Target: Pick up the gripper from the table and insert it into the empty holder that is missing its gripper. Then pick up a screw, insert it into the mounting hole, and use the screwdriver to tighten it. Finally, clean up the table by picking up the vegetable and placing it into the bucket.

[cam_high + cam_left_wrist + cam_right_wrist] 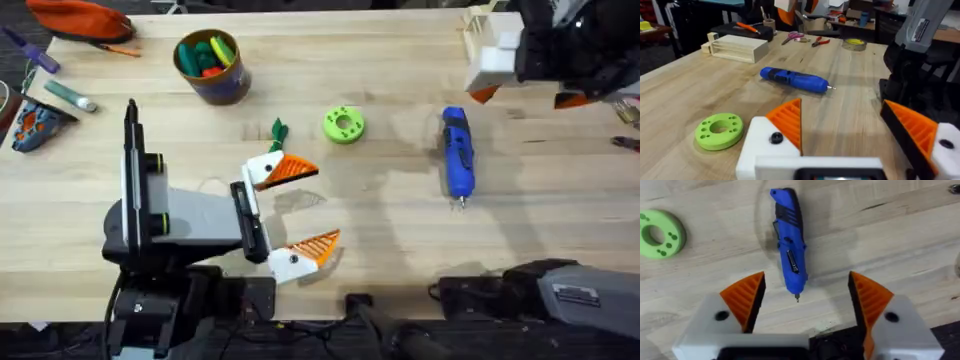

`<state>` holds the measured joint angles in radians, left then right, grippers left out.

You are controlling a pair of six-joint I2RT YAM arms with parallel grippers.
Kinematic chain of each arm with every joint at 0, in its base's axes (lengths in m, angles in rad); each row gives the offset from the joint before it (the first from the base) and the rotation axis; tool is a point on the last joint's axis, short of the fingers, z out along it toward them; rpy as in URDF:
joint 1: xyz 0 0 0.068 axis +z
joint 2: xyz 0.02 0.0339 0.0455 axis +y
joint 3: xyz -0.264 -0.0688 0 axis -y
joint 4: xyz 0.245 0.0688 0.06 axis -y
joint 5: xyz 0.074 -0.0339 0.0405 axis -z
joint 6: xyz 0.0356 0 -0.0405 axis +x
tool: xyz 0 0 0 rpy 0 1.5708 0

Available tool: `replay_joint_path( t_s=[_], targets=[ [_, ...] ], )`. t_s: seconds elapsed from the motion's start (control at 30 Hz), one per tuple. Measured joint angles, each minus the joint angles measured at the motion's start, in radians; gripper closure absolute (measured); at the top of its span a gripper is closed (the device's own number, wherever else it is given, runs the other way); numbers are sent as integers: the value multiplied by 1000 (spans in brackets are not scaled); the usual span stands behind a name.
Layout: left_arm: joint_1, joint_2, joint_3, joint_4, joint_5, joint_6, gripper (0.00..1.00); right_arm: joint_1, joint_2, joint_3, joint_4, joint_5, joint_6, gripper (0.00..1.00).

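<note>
Below the right gripper (805, 297), fingers spread, lies the screwdriver (789, 240), untouched.

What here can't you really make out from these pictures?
Vegetable: overhead, small, its near end apparently hidden behind the left claw.
Right claw: overhead, blurred and cut off by the top edge.
Bucket: overhead, toy pieces inside too small to tell apart.

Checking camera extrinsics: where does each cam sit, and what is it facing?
Overhead: above the arm bases, facing down and forward at the table; left gripper at centre.
Left wrist: low, looking across the table at the screwdriver; own orange fingers below.
Right wrist: looking down on the screwdriver between open jaws.
Shared: screwdriver, lime-green disc.
</note>
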<state>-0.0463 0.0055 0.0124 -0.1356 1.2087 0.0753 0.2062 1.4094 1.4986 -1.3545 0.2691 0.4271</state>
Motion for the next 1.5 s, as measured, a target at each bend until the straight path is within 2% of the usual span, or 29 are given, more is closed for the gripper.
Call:
replay_joint_path(
  t_s=[0.23,0.37,0.43,0.5,0.6,0.67,1.1,1.27,1.5],
  targets=[
    [0,0,0,0,0,0,14,0,0,0,0,0,0,52],
    [0,0,0,0,0,0,133,0,0,0,0,0,0,49],
    [0,0,0,0,0,0,280,0,0,0,0,0,0,49],
    [0,0,0,0,0,0,533,0,0,0,0,0,0,50],
    [0,0,0,0,0,1,839,0,0,0,0,0,0,49],
    [0,0,0,0,0,1,965,0,0,0,0,0,0,50],
    [0,0,0,0,0,1,988,0,0,0,0,-1,0,50],
    [0,0,0,0,0,1,988,0,0,-5,29,-45,7,50],
    [0,0,0,0,0,1,988,0,0,-110,144,-78,18,49]
  ],
)
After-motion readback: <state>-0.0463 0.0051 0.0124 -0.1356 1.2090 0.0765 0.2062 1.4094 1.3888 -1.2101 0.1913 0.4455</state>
